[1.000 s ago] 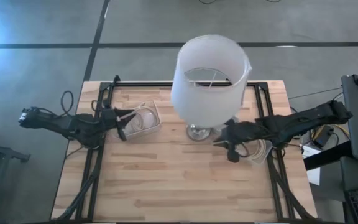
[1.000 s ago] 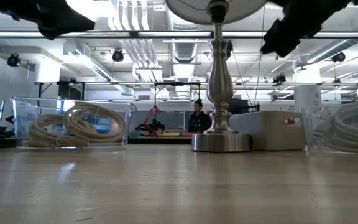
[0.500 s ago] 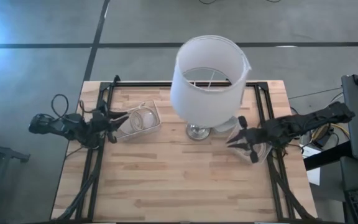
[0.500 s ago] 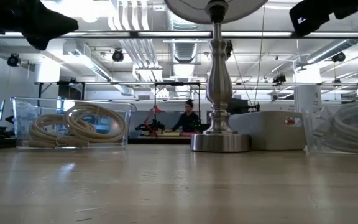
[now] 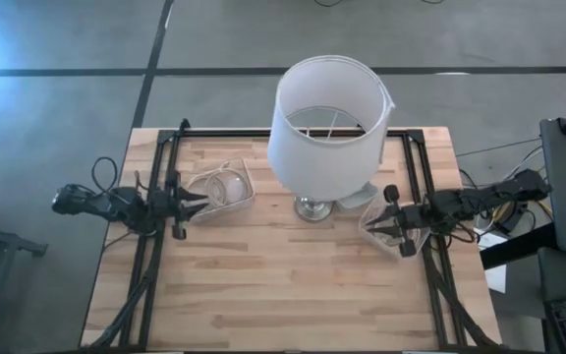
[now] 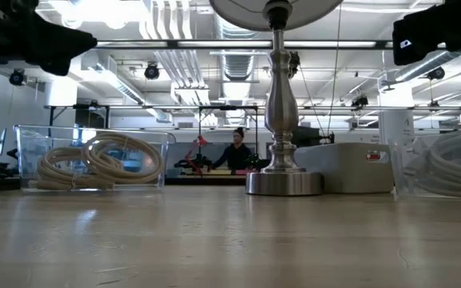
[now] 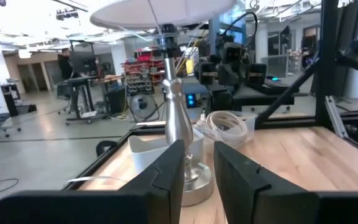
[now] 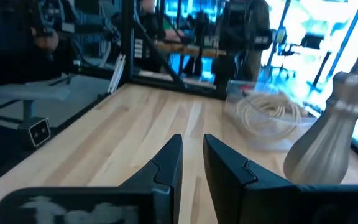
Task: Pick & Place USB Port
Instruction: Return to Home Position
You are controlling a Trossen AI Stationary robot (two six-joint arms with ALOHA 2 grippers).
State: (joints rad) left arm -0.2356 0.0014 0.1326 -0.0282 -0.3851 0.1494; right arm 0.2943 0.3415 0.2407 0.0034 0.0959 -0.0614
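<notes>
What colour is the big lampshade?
White. The lampshade shows best in the high view, looking down from above.

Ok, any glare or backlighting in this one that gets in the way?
High view: a bright flare on the floor at the left edge; the lampshade hides part of the table. Low view: ceiling lights backlight the left arm and right arm into dark shapes. Right wrist view: bright light behind the lamp base washes out the room.

lamp (image 5: pixel 328 128) upright on table (image 5: pixel 263 285) | person (image 6: pixel 236 152) in room behind
</notes>
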